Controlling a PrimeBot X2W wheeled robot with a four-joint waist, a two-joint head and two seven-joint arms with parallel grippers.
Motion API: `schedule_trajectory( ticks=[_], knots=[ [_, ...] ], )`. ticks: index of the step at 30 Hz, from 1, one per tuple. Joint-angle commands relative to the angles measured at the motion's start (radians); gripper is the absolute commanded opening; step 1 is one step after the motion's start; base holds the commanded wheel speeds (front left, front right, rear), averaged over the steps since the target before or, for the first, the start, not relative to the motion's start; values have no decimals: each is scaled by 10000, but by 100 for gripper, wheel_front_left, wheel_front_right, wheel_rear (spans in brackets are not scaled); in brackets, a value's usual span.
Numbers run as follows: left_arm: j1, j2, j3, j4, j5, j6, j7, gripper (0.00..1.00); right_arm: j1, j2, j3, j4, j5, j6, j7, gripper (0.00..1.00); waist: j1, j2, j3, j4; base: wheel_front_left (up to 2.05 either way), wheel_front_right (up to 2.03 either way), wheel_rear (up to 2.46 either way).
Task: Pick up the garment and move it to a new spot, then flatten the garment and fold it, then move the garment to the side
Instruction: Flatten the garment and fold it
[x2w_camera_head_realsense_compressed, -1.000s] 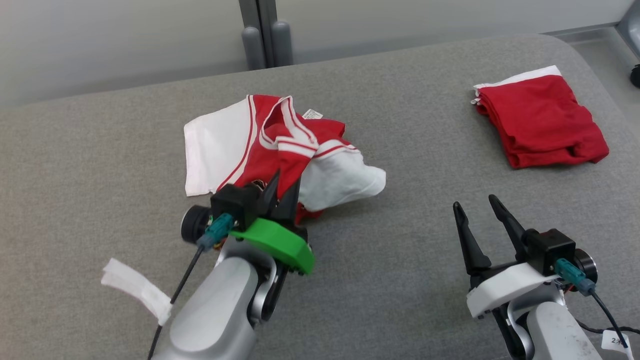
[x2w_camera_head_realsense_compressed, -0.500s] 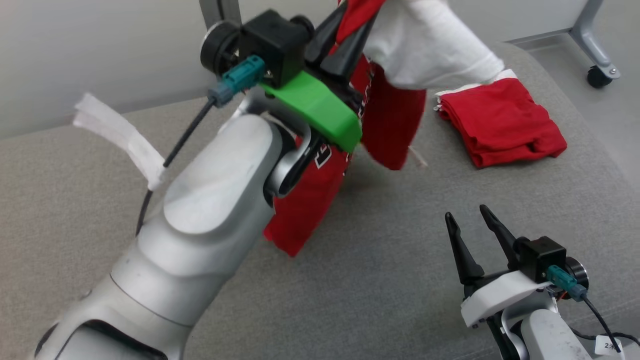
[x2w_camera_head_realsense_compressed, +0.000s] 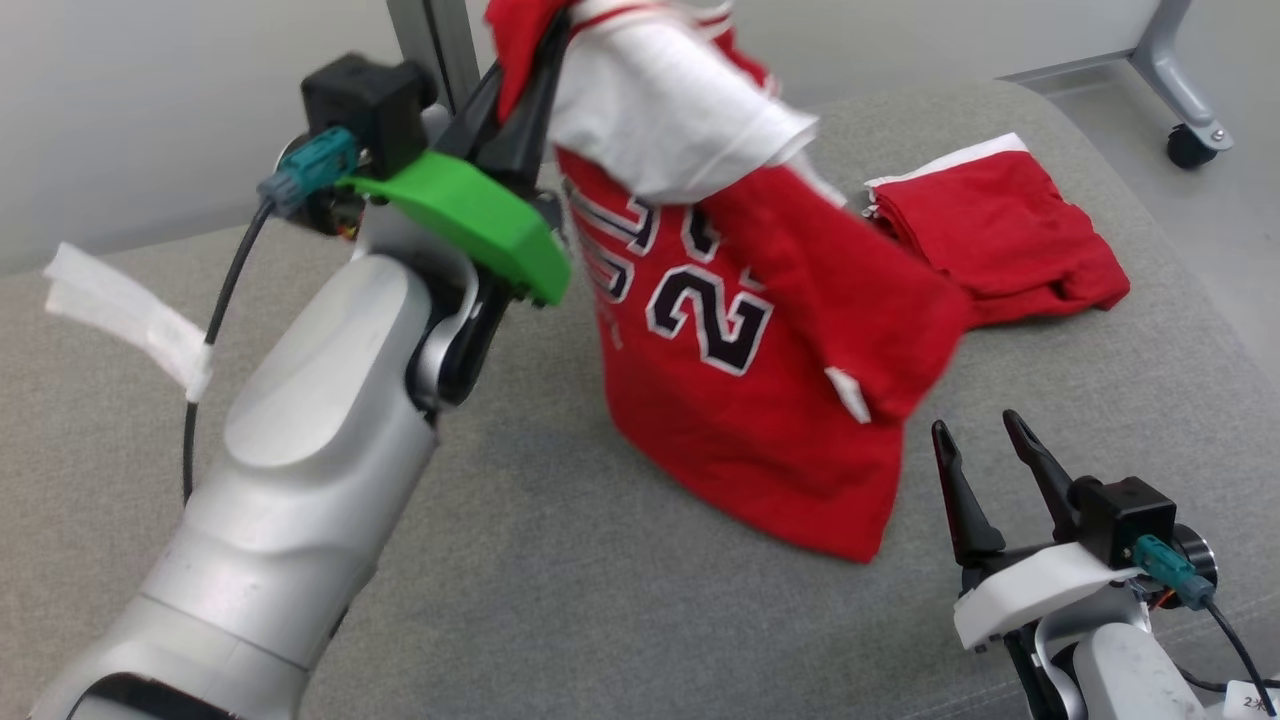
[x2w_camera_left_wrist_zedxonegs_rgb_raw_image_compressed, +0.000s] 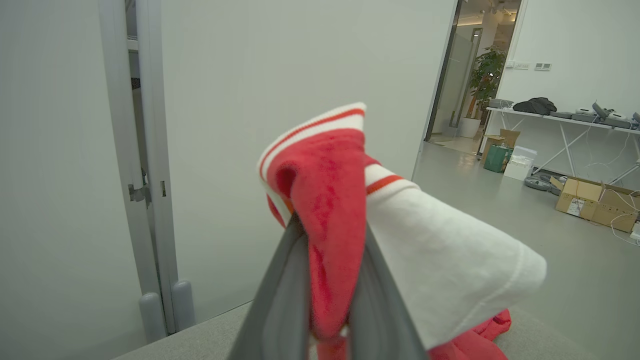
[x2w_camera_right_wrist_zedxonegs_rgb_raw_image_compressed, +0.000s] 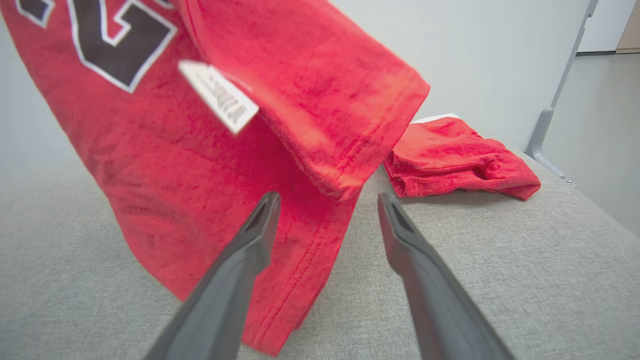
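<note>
L gripper (x2w_camera_head_realsense_compressed: 535, 70) was clamped on the jersey's (x2w_camera_head_realsense_compressed: 760, 400) striped trim, held high. Jersey hung below & right of it, hem down near grey cushion (x2w_camera_head_realsense_compressed: 600, 620). R gripper (x2w_camera_head_realsense_compressed: 975, 430) stood open, empty, just beside the hem.

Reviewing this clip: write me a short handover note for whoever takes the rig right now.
Left tool: shut on a bunched upper part of the jersey, raised high.
Right tool: open, holding nothing, low beside the hanging hem.
The jersey hangs over the grey cushion, its lowest edge at or near the surface. A folded red garment lies far right.
Done: pickup. Left: set down in a new spot, flatten, fold, move aside.
</note>
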Motion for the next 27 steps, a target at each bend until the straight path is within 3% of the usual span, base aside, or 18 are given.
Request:
schedule_trajectory(
  ticks=[1,10,20,23,24,25,27],
  knots=[
    [345,274,101,320,-117,54,-20,0,86,-33,-33,-47,-61,-15,-46,100,0,0,136,143,0,0,0],
    [1782,1272,565,2240,-644,137,-73,0,-197,-34,-86,-111,-163,-15,-46,100,0,0,577,520,0,0,0],
    [2919,1387,1096,2982,-1473,-86,-303,2,-354,-34,-42,-176,-229,-15,-46,100,0,0,858,761,0,0,0],
    [3135,1496,1148,3118,-1496,-91,-384,47,-381,-36,-42,-180,-274,-15,-46,100,0,0,912,814,0,0,0],
    [3203,1526,1117,3185,-1427,-86,-404,81,-386,-34,-49,-177,-288,-15,-46,100,0,0,928,838,0,0,0],
    [3248,1544,1088,3242,-1363,-71,-428,96,-394,-34,-51,-170,-298,-15,-46,100,0,0,939,855,0,0,0],
    [3329,1586,1061,3365,-1307,-40,-472,100,-411,-36,-48,-155,-333,-15,-46,100,0,0,957,892,0,0,0]
  ],
)
